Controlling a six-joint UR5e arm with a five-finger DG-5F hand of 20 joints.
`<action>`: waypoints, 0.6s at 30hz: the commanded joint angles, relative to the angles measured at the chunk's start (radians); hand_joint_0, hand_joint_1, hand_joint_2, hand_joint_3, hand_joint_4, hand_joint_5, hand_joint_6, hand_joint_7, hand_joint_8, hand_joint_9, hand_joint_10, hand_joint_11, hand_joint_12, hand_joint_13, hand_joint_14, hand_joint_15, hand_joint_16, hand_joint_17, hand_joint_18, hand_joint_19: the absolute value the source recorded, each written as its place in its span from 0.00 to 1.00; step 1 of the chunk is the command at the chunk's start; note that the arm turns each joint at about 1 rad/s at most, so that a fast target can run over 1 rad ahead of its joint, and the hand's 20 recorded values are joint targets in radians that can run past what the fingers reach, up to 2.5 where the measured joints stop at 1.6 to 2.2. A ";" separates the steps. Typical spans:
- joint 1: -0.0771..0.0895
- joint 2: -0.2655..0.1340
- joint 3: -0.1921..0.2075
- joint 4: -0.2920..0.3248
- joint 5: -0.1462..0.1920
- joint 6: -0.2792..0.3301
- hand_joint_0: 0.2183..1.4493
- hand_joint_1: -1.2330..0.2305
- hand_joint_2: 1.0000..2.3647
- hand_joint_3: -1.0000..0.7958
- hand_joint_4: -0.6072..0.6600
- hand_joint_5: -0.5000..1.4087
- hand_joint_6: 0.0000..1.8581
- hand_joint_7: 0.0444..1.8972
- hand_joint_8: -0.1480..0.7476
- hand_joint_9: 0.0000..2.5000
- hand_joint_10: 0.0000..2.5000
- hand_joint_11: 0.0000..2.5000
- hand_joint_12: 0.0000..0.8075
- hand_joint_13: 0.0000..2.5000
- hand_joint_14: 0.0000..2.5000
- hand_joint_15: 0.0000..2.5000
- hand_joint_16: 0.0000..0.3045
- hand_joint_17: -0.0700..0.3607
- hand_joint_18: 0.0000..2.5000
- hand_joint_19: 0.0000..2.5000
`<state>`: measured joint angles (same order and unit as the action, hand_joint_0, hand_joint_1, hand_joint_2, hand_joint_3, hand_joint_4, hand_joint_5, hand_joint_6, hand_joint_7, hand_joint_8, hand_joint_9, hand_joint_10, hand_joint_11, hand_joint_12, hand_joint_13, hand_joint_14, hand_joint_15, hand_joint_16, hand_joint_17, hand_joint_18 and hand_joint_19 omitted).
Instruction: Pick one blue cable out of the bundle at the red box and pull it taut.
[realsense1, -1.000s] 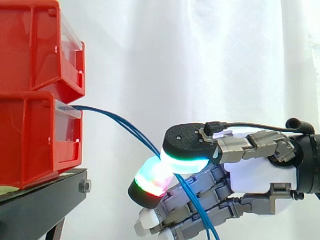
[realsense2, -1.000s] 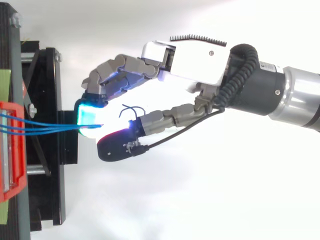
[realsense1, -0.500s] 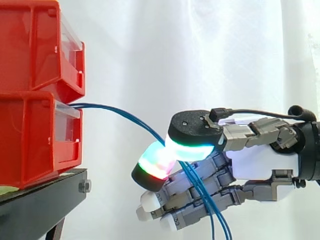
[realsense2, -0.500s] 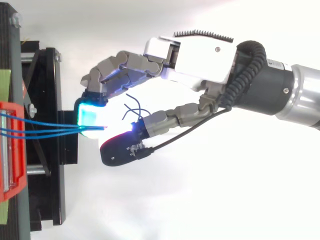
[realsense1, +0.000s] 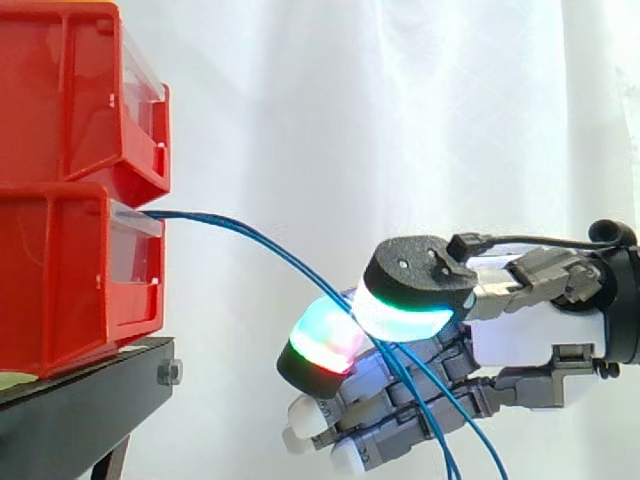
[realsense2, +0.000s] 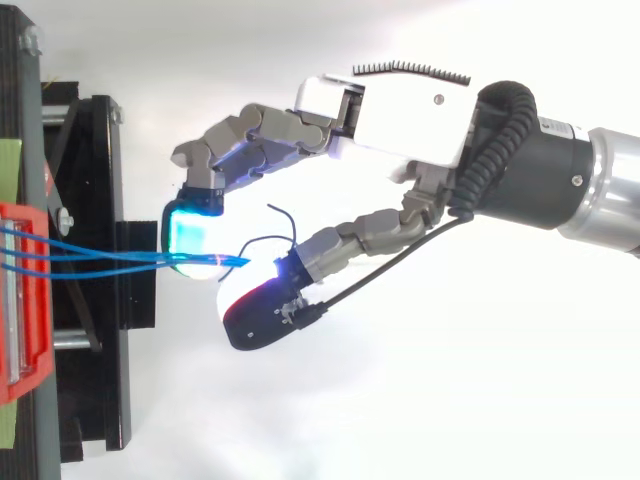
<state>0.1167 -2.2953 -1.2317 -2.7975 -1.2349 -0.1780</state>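
The blue cables (realsense1: 262, 243) are being pinched between the thumb pad (realsense1: 412, 290) and the red-and-green glowing pad of one of the fingers (realsense1: 325, 348). The remaining fingers are being held curled below, with the loose cable tails hanging down past them. More than one strand is being carried through the pinch, not a single one.

Compared with half a second ago, the hand (realsense1: 520, 330) is being drawn to the right. It is being moved away from the lower red bin (realsense1: 60, 280), from whose front the cables are emerging. Both pads are now being seen further right in the side view and in the top view.

The run between bin and pads is being flattened accordingly. The arc is shallower than a second ago, yet a downward curve is still being shown, so tautness is judged not yet reached. Further withdrawal to the right is judged necessary. Whether the strands are being slipped through the pads cannot be told. The bins are being left unmoved on the black stand (realsense1: 80, 400).
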 joint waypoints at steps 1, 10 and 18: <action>0.001 0.000 0.000 0.000 0.000 0.000 0.25 0.28 0.00 0.28 0.60 0.18 0.47 0.46 0.55 0.23 0.00 0.15 0.46 0.12 0.00 0.04 0.18 0.46 0.14 0.06; 0.000 -0.001 -0.002 0.000 0.000 0.000 0.30 0.36 0.01 0.35 0.59 0.18 0.47 0.49 0.55 0.24 0.00 0.15 0.44 0.12 0.00 0.04 0.17 0.44 0.13 0.07; 0.000 -0.001 0.000 0.000 0.000 0.000 0.32 0.29 0.01 0.48 0.56 0.18 0.48 0.51 0.56 0.25 0.00 0.15 0.45 0.14 0.00 0.05 0.18 0.44 0.16 0.06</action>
<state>0.1170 -2.2958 -1.2319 -2.7980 -1.2348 -0.1779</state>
